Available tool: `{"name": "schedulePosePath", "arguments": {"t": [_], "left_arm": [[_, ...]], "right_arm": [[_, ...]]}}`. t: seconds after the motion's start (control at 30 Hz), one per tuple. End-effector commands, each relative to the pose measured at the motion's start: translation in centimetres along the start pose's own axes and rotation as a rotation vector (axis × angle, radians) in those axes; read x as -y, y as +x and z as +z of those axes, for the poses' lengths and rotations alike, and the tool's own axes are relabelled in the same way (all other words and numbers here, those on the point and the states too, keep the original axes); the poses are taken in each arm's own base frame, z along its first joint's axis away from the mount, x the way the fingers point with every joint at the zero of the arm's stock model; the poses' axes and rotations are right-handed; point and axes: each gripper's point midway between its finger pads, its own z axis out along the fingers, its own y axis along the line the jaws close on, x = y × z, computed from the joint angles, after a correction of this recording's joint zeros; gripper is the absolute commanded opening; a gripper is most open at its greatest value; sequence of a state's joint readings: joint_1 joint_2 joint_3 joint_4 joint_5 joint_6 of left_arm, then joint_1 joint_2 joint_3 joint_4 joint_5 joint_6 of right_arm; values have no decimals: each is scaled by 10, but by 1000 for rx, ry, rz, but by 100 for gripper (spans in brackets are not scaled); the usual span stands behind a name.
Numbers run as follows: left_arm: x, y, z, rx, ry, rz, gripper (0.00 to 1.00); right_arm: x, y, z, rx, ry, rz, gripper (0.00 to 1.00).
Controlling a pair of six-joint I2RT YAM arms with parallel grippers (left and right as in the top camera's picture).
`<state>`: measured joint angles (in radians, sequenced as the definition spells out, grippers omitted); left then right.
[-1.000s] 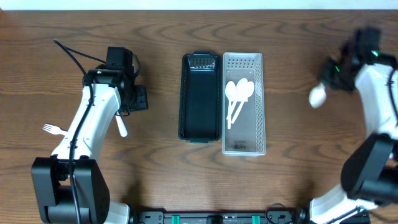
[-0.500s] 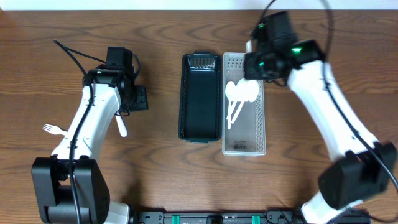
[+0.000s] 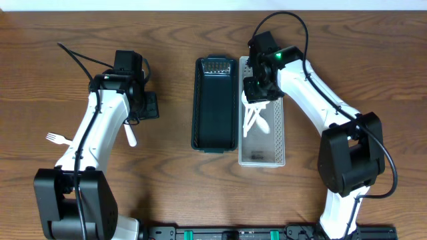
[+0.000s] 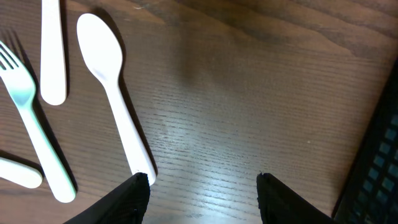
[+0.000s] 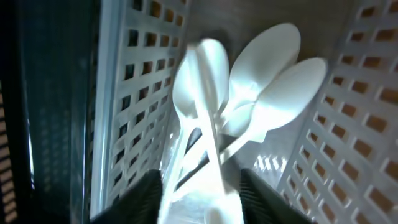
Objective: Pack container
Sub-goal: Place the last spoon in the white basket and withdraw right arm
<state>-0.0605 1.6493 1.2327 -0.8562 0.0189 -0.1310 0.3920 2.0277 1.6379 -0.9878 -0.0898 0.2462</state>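
A white perforated bin (image 3: 280, 143) stands right of a dark green bin (image 3: 215, 127). My right gripper (image 3: 261, 88) hangs low in the white bin's far end, jaws apart (image 5: 200, 186). A blurred white spoon (image 5: 200, 68) lies loose between the jaws, on top of three other white spoons (image 5: 283, 81). My left gripper (image 3: 145, 105) is open and empty above the bare table (image 4: 202, 186). A white spoon (image 4: 102, 56) lies by its left finger, and a pale green fork (image 4: 25, 93) lies beside that.
More white utensil handles (image 4: 53, 50) lie at the left of the left wrist view. A white fork (image 3: 59, 139) and a white spoon (image 3: 131, 137) lie on the table beside the left arm. The dark bin's wall (image 4: 379, 168) is right of the left gripper.
My right arm swung from the far right of the table to the white bin, carrying a white spoon, and lowered into it. The left arm has not moved.
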Motion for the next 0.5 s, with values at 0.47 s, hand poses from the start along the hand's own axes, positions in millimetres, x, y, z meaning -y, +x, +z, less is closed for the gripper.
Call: {"name": "schedulePosePath", "arguments": {"t": [0.47], "left_arm": [[-79,-12,-29,65,-75,-300,81]], "right_arm": [[67,-75,-223,496,13,43,72]]}}
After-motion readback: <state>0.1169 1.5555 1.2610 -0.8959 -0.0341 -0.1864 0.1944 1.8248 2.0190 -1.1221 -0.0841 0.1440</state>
